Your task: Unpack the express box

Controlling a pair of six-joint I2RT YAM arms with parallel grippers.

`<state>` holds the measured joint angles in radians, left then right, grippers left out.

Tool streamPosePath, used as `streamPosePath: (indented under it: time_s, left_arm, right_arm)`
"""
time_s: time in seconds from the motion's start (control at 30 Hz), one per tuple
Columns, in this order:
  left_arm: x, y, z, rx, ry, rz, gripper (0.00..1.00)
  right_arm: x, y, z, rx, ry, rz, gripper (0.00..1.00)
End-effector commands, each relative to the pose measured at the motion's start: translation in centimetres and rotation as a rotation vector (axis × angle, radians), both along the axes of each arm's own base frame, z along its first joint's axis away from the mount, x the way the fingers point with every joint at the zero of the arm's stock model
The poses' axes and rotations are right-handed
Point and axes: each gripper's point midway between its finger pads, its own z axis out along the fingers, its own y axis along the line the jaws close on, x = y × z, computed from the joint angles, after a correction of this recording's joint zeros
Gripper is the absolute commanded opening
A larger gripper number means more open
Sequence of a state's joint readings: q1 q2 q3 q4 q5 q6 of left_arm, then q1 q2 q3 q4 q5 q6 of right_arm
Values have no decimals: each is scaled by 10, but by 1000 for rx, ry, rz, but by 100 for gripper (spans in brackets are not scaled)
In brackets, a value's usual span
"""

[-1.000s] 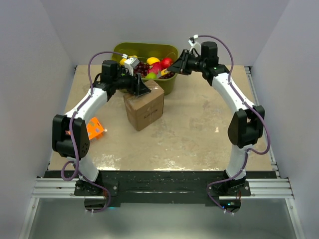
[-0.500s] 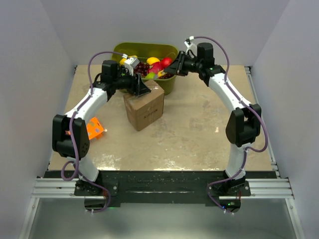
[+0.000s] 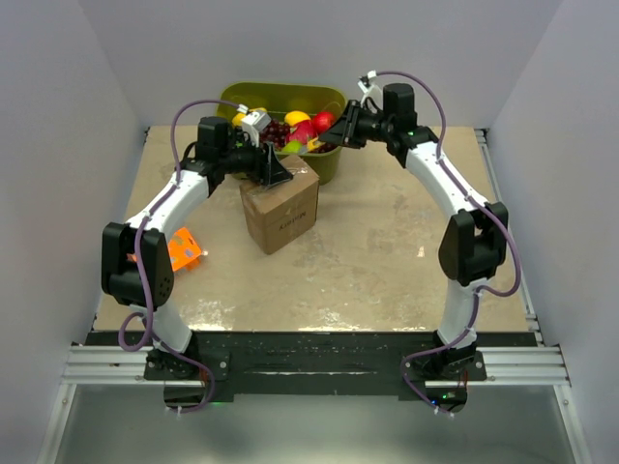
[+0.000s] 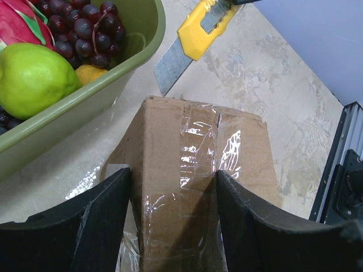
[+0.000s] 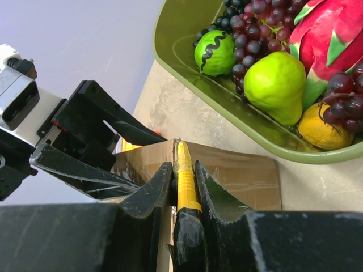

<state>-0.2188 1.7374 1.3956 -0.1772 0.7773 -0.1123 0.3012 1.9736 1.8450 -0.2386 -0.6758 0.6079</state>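
The express box point(image 3: 280, 208) is a brown taped carton standing in front of the green bin. My left gripper point(image 3: 274, 172) comes down on its far top edge. In the left wrist view both fingers point(image 4: 108, 221) press the taped cardboard point(image 4: 193, 170) between them. My right gripper point(image 3: 334, 135) hangs over the bin's near rim, just beyond the box. It is shut on a yellow utility knife point(image 5: 184, 181). The knife's blade point(image 4: 170, 65) is out and points down toward the box's far top edge point(image 5: 238, 170).
An olive-green bin point(image 3: 329, 166) of fruit stands right behind the box, holding grapes, a green pear point(image 5: 275, 85) and a dragon fruit. A flat orange package point(image 3: 182, 248) lies at the left by the left arm's elbow. White walls close in three sides.
The right arm has shifted a little left with the knife, closer to the box, then held still. The left gripper and the box have not moved.
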Motion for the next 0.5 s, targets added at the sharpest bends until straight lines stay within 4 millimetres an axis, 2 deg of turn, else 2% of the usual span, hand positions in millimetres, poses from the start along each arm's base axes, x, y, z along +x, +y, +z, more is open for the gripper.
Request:
streamPosePath:
  time_s: [0.0, 0.47]
  left_arm:
    - [3, 7, -42, 110, 67, 46, 0]
    - [14, 14, -47, 145, 54, 95, 0]
  right_arm:
    - [-24, -1, 26, 0, -39, 52, 0]
    - [-45, -13, 22, -23, -8, 76, 0]
